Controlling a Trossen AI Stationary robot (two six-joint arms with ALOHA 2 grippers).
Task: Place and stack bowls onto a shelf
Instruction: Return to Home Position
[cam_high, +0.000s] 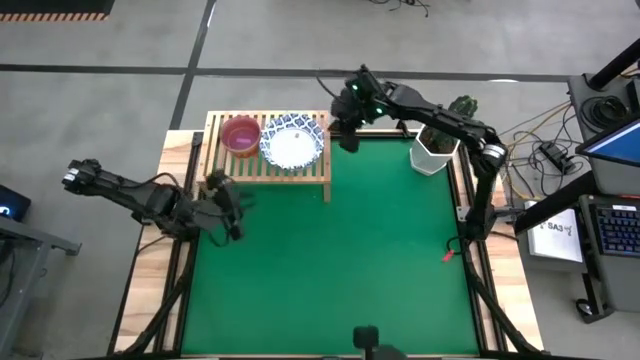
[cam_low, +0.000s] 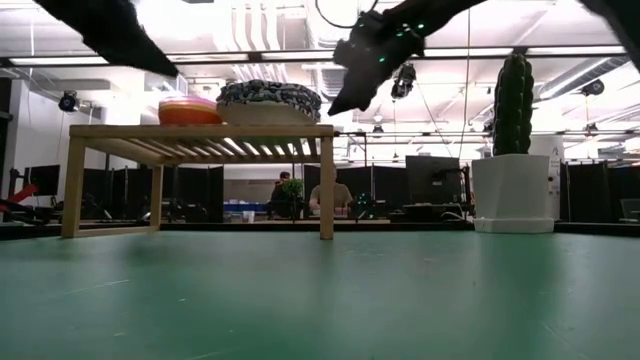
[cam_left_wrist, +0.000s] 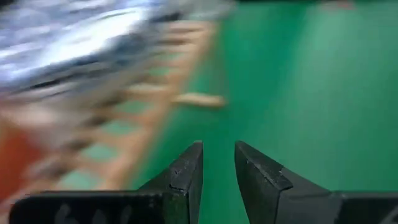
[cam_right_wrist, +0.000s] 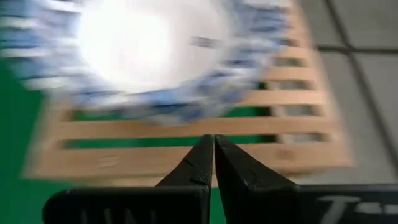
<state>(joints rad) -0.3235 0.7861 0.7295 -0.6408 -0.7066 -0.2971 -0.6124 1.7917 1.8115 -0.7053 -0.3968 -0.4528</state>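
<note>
The light-wood slatted shelf (cam_high: 268, 165) stands on its legs at the table's far left. On its slats sit a stack of small plastic bowls (cam_high: 240, 135), reddish inside on top, and beside it the white bowls with blue-patterned rims (cam_high: 293, 144), also seen in the low view (cam_low: 268, 102). My right gripper (cam_high: 346, 132) hangs shut just right of the shelf's right end, above table level, and the patterned bowl (cam_right_wrist: 155, 56) lies ahead of it. My left gripper (cam_high: 226, 205) is near the shelf's near left corner, slightly open and holding nothing.
A white angular pot with a cactus (cam_high: 436, 148) stands at the table's far right, close behind my right arm. The green mat (cam_high: 330, 270) stretches from the shelf to the near edge. A small red item (cam_high: 447, 255) lies near the right edge.
</note>
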